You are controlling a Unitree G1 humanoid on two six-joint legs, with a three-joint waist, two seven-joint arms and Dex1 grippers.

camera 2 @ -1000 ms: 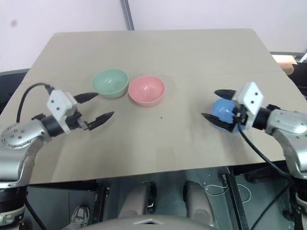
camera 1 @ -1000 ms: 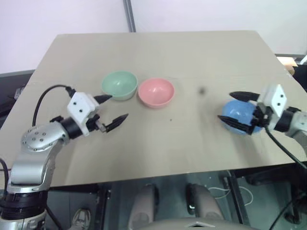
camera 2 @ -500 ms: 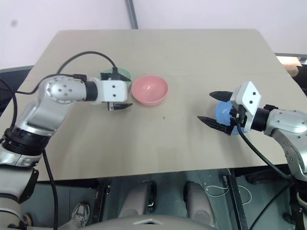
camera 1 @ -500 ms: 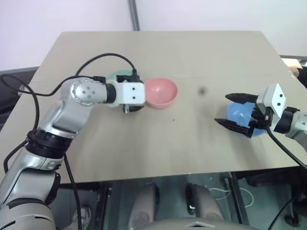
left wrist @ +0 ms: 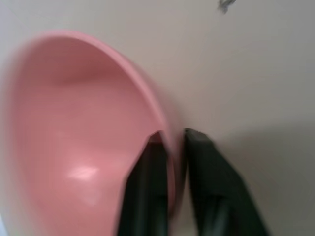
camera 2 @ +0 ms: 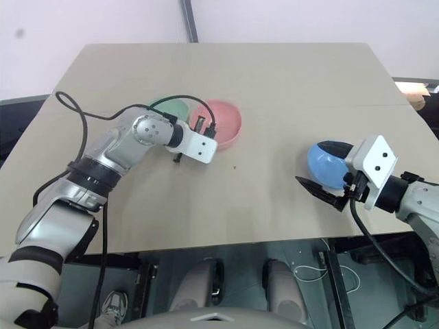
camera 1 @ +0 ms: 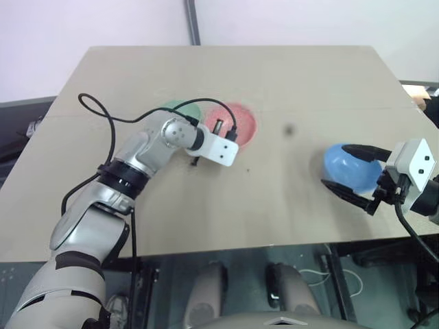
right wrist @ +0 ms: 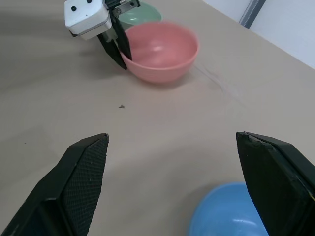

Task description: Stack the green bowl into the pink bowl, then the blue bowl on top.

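Two pincers: left pincer (left wrist: 172, 162) clamped on pink bowl (left wrist: 74, 132) rim beside green bowl (right wrist: 140, 14), right pincer (right wrist: 182, 187) spread above blue bowl (camera 1: 350, 168).

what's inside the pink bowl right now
One black finger of the left gripper sits inside the pink bowl, the other outside, shut on its rim. No other bowl is in it; the green bowl stands behind it. The arm covers part of the bowl from above.

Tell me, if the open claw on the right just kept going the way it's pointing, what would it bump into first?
Probably the blue bowl, lying low between the right gripper's open fingers; if it passes above, the pink bowl lies farther along.
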